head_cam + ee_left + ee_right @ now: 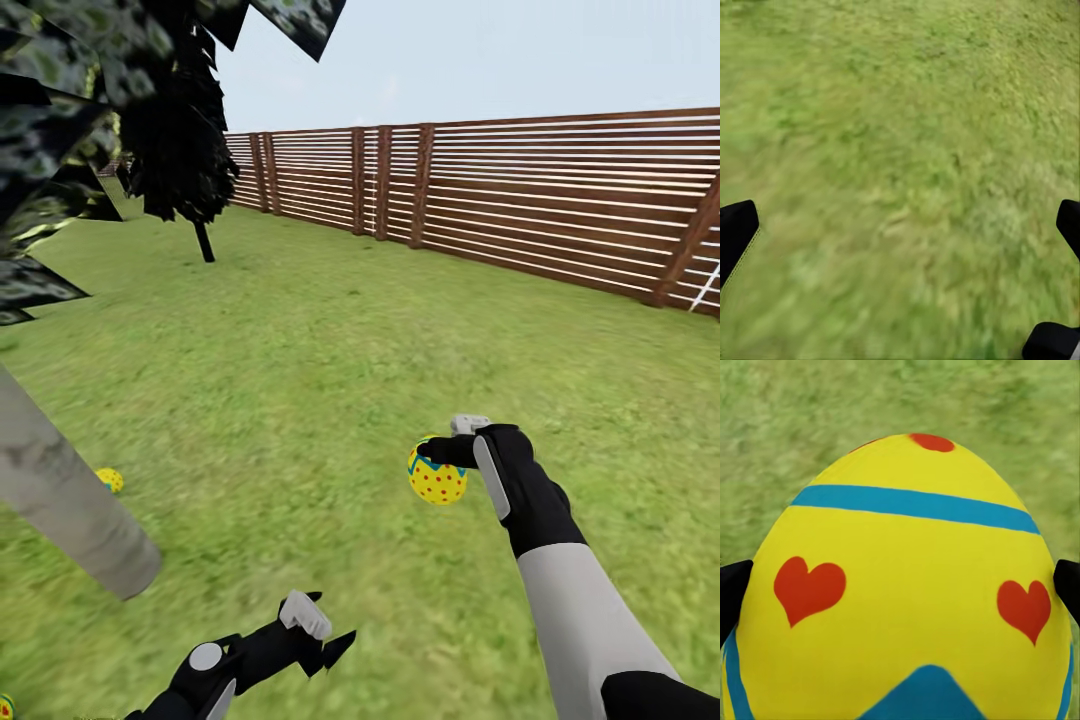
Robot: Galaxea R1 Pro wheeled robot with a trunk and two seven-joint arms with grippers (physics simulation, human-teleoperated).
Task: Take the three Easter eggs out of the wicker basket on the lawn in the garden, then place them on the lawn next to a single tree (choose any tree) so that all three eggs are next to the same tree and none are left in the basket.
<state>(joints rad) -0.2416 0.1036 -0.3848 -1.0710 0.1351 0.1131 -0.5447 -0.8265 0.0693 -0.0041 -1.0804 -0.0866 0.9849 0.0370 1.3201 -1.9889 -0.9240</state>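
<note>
Brown slatted fence runs across ahead of me under a pale, hazy sky. A small dark tree stands far off by the fence.

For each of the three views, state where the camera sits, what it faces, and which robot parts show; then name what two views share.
Head view: on the head, facing forward and down over lawn, fence and tree; both arms show, right gripper holding an egg.
Left wrist view: near the left gripper, facing grass; dark fingertips at the edges.
Right wrist view: near the right gripper, facing the held egg.
Shared: head and right wrist views show that egg.
</note>
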